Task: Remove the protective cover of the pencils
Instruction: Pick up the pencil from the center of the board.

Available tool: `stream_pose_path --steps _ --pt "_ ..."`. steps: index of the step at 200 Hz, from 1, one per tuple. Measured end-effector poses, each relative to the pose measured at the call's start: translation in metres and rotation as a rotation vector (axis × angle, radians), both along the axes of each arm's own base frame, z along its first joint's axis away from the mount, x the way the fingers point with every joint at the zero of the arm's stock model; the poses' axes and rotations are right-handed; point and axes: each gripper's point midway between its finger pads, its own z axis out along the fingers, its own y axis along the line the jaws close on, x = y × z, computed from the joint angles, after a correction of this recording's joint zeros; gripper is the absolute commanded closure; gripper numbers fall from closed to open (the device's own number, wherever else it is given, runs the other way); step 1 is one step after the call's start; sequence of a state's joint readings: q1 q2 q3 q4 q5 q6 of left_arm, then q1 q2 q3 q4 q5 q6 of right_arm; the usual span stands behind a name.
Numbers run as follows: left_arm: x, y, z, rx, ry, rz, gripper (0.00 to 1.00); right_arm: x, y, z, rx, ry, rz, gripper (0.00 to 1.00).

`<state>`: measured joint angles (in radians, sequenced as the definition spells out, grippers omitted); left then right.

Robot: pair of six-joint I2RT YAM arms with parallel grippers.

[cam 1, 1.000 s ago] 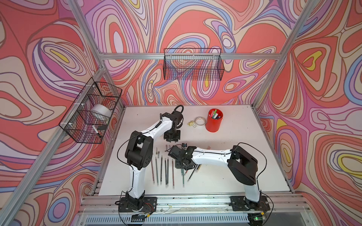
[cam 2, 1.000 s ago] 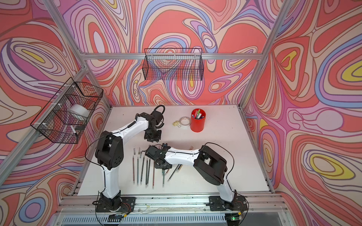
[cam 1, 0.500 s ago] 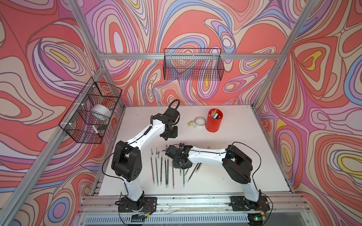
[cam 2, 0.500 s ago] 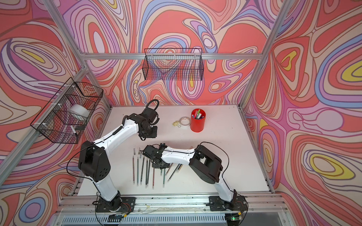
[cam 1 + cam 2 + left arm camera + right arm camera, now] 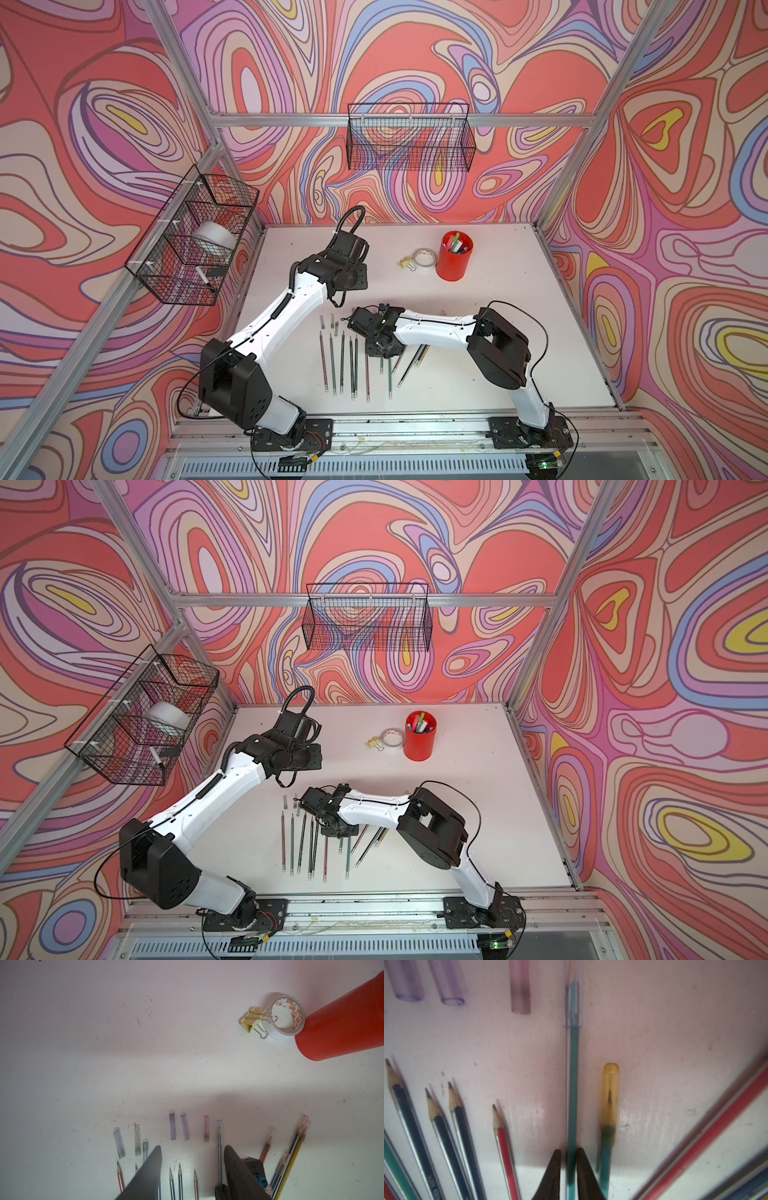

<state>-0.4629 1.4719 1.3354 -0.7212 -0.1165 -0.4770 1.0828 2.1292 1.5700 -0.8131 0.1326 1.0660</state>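
Note:
Several pencils lie side by side near the table's front, most with bare sharpened tips. My right gripper is shut on a green pencil whose tip still sits in a clear protective cover. Beside it lies another green pencil with a yellow cover. Several removed covers lie loose beyond the tips. My left gripper hangs open and empty above the table, behind the row. In both top views it is raised, while the right gripper is low over the pencils.
A red cup of markers stands at the back, with a tape roll and a yellow binder clip beside it. More capped pencils lie slanted under the right arm. Wire baskets hang on the walls.
My left arm has lifted and drawn back from the pencil row, and its jaws have widened. The right gripper has stayed on the green pencil, shifting slightly left.

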Motion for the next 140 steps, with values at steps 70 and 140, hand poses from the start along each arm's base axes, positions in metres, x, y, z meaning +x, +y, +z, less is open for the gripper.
stream_pose_path --steps 70,140 --pt "-0.007 0.014 0.031 -0.05 -0.154 0.045 0.3 0.0 -0.001 -0.001 -0.003 0.002 -0.01 0.9" --pt "-0.012 0.022 0.052 -0.088 -0.261 0.072 0.24 0.001 -0.001 -0.001 0.0 -0.003 -0.017 0.99"
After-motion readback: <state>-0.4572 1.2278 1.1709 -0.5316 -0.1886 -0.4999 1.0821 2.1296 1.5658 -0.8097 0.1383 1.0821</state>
